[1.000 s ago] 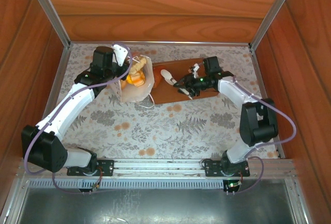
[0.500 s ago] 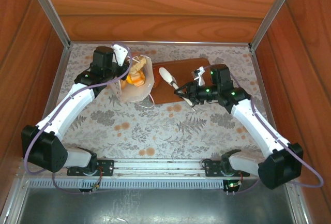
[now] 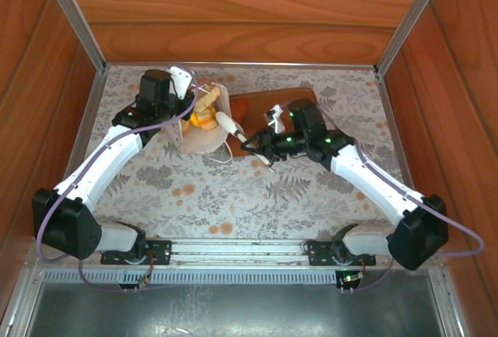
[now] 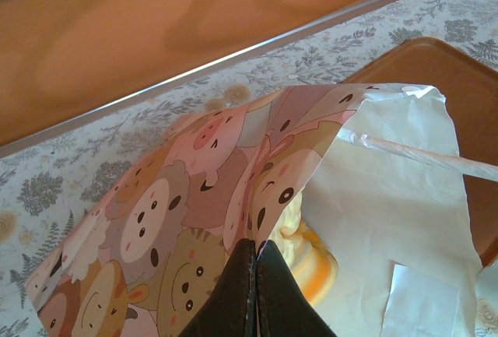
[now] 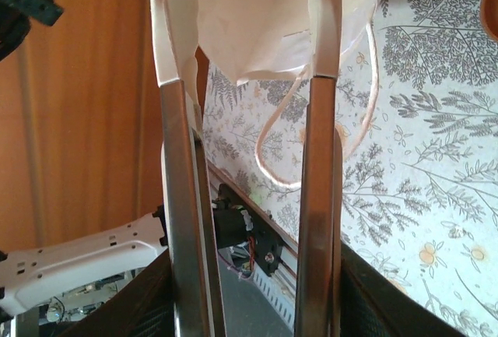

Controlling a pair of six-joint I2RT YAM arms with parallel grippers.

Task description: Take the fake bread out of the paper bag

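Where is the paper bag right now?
In the top view the paper bag sits on the far left part of the table, just left of the brown board, its rim pinched by the left gripper.

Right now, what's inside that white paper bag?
Inside the paper bag, a tan fake bread and an orange fake bread show at its mouth. Anything deeper is hidden by the bag's walls, so the count is unknown.
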